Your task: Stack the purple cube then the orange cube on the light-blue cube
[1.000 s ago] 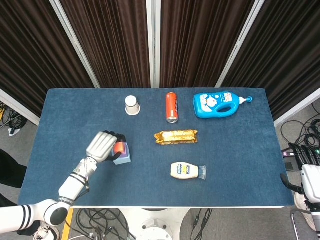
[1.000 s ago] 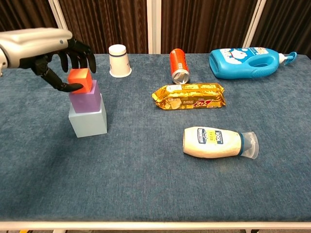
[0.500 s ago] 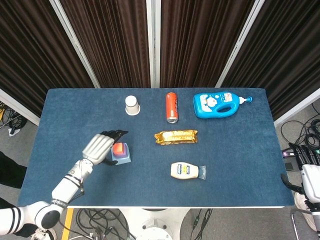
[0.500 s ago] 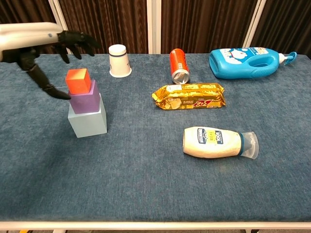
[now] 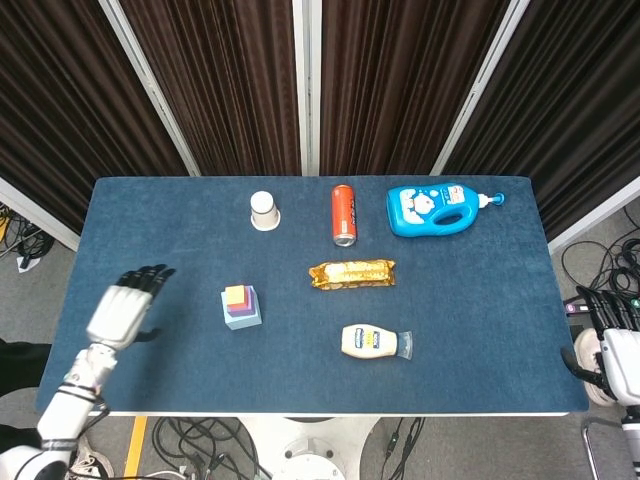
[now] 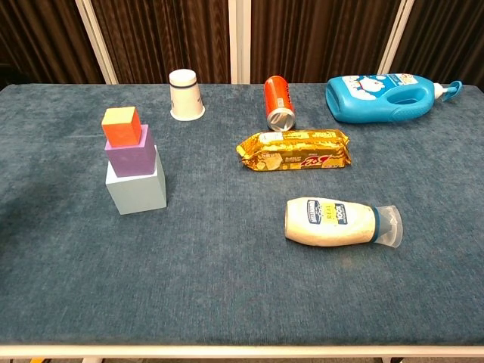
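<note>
Cubes (image 6: 134,161): three, in one stack

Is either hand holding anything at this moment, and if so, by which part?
Nothing is held. The left hand is open, fingers spread, away from the stack. The right hand sits at the table's edge, and no object shows in it.

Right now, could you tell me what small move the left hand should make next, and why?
Probably just ease the left hand further off to rest. It is open and clear of the stack: the orange cube sits on the purple cube, which sits on the light-blue cube, so nothing seems left to place.
</note>
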Robot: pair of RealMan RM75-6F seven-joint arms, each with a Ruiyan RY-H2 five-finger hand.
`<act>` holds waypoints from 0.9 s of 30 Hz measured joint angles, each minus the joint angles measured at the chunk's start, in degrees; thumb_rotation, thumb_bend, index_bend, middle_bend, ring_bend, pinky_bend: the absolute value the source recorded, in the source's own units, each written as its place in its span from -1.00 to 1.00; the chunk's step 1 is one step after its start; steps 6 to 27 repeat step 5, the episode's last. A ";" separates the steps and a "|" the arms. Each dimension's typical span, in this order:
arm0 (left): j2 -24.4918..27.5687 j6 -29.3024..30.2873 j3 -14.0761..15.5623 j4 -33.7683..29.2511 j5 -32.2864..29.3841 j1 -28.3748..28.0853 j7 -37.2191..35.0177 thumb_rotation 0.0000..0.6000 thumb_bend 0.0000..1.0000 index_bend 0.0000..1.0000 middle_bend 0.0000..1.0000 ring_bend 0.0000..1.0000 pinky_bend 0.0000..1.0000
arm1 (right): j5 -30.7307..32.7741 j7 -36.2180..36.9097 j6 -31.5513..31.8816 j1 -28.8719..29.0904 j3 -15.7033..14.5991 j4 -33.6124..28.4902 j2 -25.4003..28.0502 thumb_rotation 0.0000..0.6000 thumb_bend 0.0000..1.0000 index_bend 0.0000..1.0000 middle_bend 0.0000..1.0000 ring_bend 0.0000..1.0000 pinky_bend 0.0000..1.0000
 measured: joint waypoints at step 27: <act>-0.58 3.88 1.35 5.10 2.06 4.19 1.37 1.00 -0.90 -0.67 -0.60 -0.70 -0.58 | -0.10 -1.12 -0.10 0.09 -0.14 -0.17 -0.34 1.00 -0.54 -0.92 -0.82 -1.00 -1.00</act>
